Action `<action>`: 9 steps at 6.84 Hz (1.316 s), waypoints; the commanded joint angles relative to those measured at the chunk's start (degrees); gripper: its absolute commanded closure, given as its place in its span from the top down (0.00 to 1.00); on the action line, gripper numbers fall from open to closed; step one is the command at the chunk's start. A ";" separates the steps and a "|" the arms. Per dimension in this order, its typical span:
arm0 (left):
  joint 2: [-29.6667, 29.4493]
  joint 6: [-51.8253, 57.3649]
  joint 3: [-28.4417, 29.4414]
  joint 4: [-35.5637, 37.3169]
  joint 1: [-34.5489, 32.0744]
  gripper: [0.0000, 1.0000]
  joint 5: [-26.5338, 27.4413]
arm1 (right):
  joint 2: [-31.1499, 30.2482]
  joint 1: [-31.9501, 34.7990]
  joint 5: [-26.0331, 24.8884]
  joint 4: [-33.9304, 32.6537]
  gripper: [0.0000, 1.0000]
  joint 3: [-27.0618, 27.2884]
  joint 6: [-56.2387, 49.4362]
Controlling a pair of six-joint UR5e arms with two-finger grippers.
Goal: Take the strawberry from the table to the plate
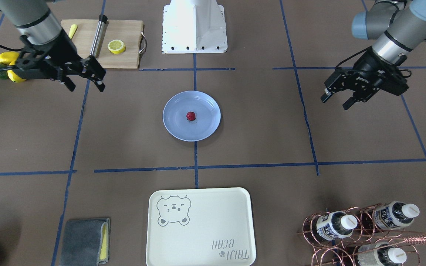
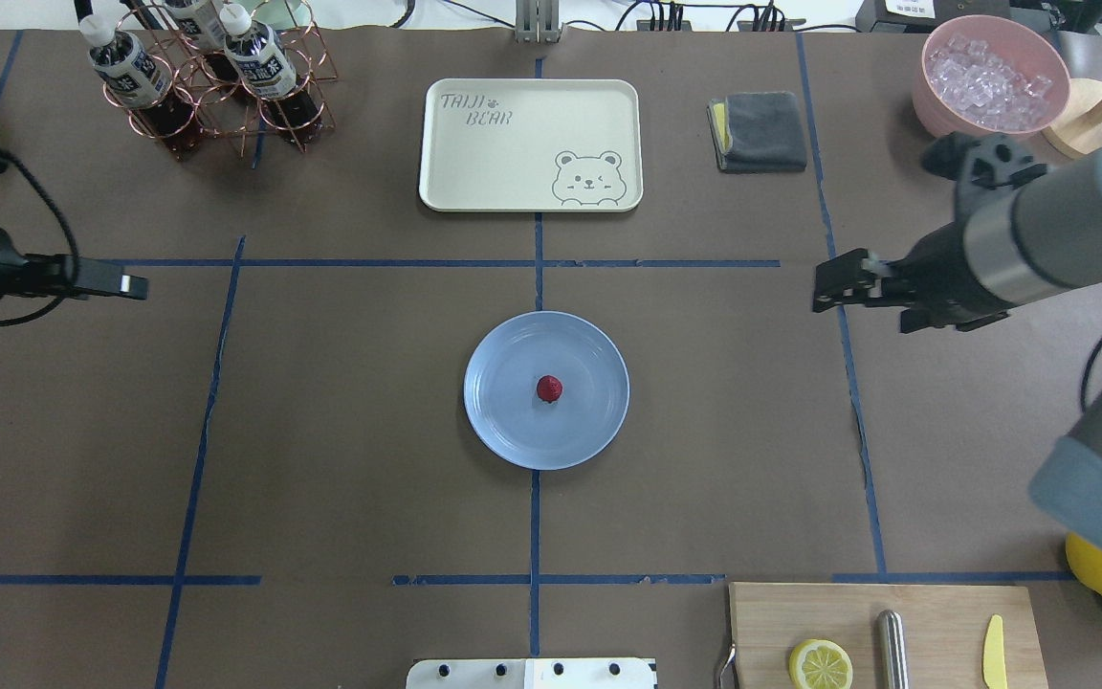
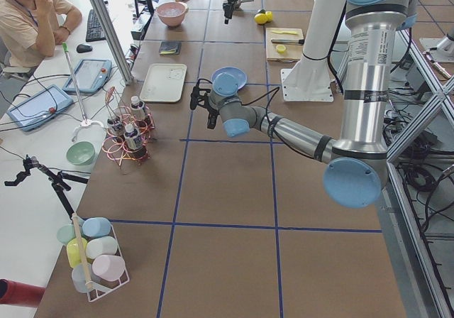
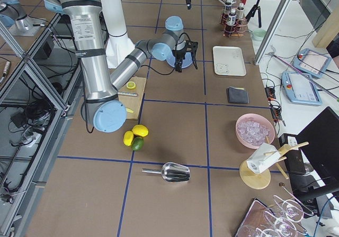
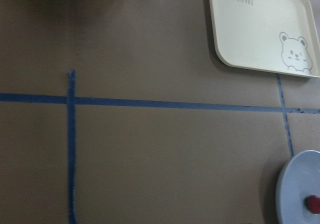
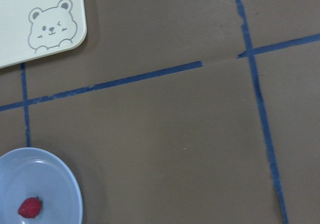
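Note:
The strawberry (image 1: 190, 116) is a small dark-red berry lying near the middle of the pale blue plate (image 1: 178, 123), which sits at the centre of the table (image 1: 264, 140). From overhead the strawberry (image 2: 549, 388) rests on the plate (image 2: 503, 421), with neither arm over it. My right gripper (image 1: 86, 88) hovers open and empty, well off to the plate's side near the cutting board. On the opposite side my left gripper (image 1: 335, 103) also hangs open with nothing in it. Both wrist views catch the plate's edge and the strawberry (image 6: 30, 207) but not the fingers.
A cream bear tray (image 2: 530, 144) lies beyond the plate. The wooden cutting board (image 2: 934, 612) holds a lemon half (image 2: 820, 664) and a steel tool. A copper rack with bottles (image 2: 207, 77), a grey cloth (image 2: 761, 132), an ice bowl (image 2: 991, 77) and whole lemons (image 2: 1101, 565) ring the table.

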 commanded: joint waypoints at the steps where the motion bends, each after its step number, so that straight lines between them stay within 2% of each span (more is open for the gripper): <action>1: 9.17 22.43 0.41 -0.01 -7.10 0.88 -1.67 | -11.57 12.38 7.80 0.13 1.00 0.57 -22.11; 2: 9.64 32.10 4.16 0.34 -15.13 0.88 -6.38 | -15.97 18.00 10.43 0.21 1.00 -0.91 -31.51; 3: 9.56 40.64 8.80 0.43 -22.17 0.88 -12.17 | -18.45 24.93 14.81 0.13 1.00 -4.58 -42.83; 4: 9.56 44.64 10.33 1.73 -24.77 0.88 -15.02 | -20.30 30.48 17.29 0.04 1.00 -9.58 -53.12; 5: 9.56 45.55 10.00 5.49 -24.36 0.88 -15.31 | -20.84 34.71 17.49 -0.66 1.00 -13.54 -61.58; 6: 9.47 47.73 10.78 12.57 -24.44 0.88 -15.31 | -22.15 35.62 17.49 -0.40 1.00 -14.71 -63.06; 7: 8.95 51.41 9.39 24.22 -25.57 0.88 -15.22 | -22.16 36.85 17.14 -0.49 1.00 -15.16 -63.07; 8: 7.99 53.45 7.47 31.81 -28.72 0.93 -15.22 | -21.99 36.86 16.70 -0.23 1.00 -15.86 -62.20; 9: 6.85 54.16 3.79 38.76 -29.01 0.99 -15.13 | -21.90 36.86 16.96 -0.14 1.00 -15.95 -60.71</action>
